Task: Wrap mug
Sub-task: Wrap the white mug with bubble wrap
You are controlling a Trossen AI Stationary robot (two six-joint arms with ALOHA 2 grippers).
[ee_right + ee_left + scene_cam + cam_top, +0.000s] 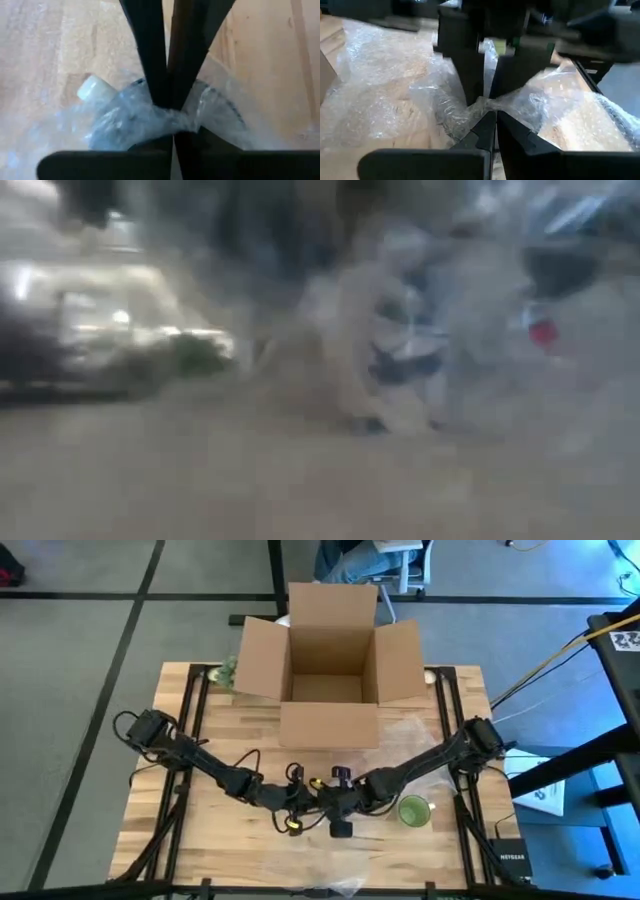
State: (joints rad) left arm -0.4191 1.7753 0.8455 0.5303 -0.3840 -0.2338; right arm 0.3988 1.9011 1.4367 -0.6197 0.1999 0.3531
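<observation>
Your left claw [490,112] sits at the middle of the counter [180,825], its fingers pressed together on a twist of bubble wrap [485,106]. Meeting it head-on, your right claw [172,117] pinches the same bunched plastic from the other side. That shared grip likely exists to hold the sheet taut between both arms so it can be pulled or folded. The mug [414,811] stands bare on the counter, just right of the two claws and beside the right arm, so wrapping has not reached it. Behind them an open cardboard box [325,670] waits, presumably for the finished bundle.
</observation>
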